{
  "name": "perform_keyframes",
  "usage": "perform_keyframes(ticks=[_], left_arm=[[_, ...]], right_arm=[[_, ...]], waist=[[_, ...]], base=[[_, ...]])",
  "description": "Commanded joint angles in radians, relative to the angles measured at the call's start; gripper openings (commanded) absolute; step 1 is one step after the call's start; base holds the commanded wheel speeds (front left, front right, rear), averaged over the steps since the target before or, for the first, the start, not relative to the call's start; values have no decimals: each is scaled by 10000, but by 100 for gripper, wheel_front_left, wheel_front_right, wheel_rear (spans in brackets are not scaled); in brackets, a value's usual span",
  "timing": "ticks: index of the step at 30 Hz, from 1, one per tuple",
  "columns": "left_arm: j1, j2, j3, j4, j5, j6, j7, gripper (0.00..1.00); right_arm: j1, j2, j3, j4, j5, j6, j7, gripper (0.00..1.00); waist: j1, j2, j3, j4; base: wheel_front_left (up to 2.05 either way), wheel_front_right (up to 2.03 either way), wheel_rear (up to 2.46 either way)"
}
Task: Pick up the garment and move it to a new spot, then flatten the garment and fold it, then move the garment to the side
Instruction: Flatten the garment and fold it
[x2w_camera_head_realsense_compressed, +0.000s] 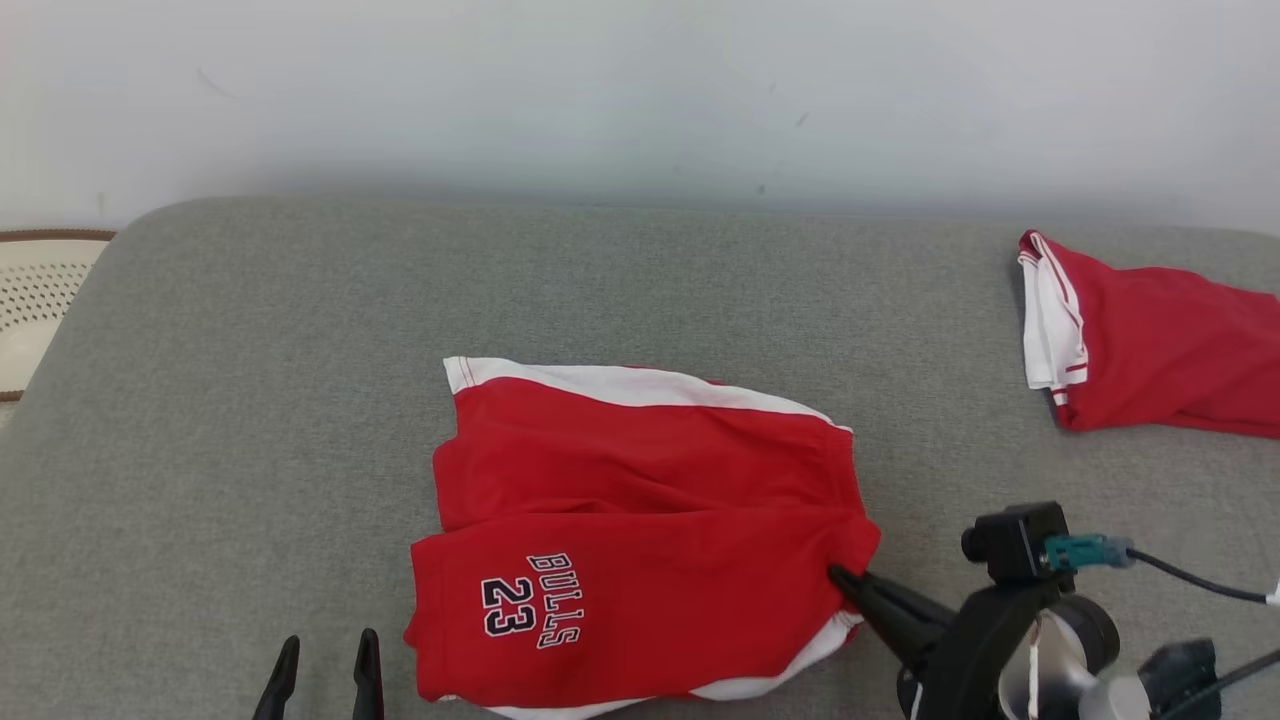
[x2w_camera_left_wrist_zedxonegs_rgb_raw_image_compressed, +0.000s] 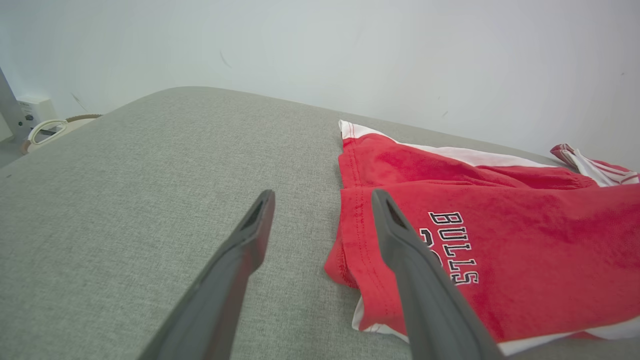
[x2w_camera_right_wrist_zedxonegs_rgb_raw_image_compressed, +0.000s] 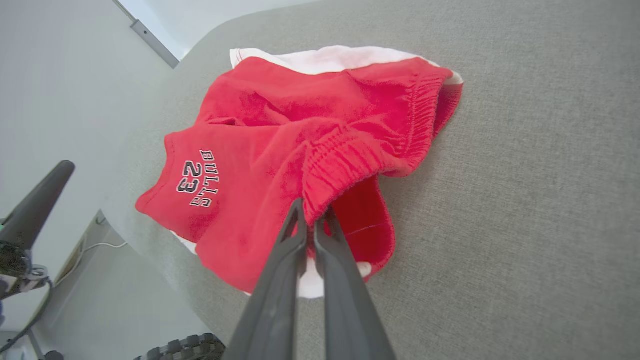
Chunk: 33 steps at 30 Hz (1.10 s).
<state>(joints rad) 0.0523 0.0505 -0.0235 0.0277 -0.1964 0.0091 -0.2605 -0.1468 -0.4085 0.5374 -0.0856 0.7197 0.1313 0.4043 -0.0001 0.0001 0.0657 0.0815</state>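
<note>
Head view: red shorts (x2w_camera_head_realsense_compressed: 640, 520) lie folded on the grey table (x2w_camera_head_realsense_compressed: 250, 400), near its front edge.
Right gripper (x2w_camera_head_realsense_compressed: 838, 574): pinching the shorts' waistband.
Left gripper (x2w_camera_head_realsense_compressed: 329, 638): spread, empty, just beside the shorts' leg hem.

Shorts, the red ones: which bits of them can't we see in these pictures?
- Head view: the shorts' near edge runs off the bottom edge.
- Left wrist view: a left jaw covers most of the number 23.
- Right wrist view: the pinched waistband bit hides between the shut right jaws.
- Head view: the other red garment runs off the right edge.
</note>
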Motion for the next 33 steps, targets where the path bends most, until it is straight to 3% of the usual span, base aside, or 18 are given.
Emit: perform_keyframes(ticks=[1,12,13,14,15,24,33], left_arm=[[-69,5,1,36,59,-37,-49,100],[-124,3,76,159,142,-141,-49,100],[-105,5,85,159,142,-114,-49,100],[-75,5,103,156,139,-99,-49,100],[-37,5,123,150,139,-85,-49,100],[208,5,204,0,123,55,-49,100],[201,5,226,-137,134,59,-49,100]], right_arm=[[-272,54,39,178,-213,-12,-108,0],[-1940,866,356,3190,-1114,-12,-1458,0],[-1999,915,373,3348,-1127,-12,-1576,30],[-2018,956,418,3502,-1112,-12,-1679,47],[-2008,969,454,3633,-1099,-12,-1766,100],[-1235,802,282,3356,-1060,-12,-2432,100],[-214,709,-156,2129,-1497,-12,-1846,100]], waist=[[1,-1,34,84],[1,-1,25,505],[1,-1,6,511],[1,-1,-14,507],[1,-1,-40,492],[1,-1,-251,114],[1,-1,-148,-363]], base=[[0,0,0],[0,0,0],[0,0,0],[0,0,0],[0,0,0],[0,0,0],[0,0,0]])
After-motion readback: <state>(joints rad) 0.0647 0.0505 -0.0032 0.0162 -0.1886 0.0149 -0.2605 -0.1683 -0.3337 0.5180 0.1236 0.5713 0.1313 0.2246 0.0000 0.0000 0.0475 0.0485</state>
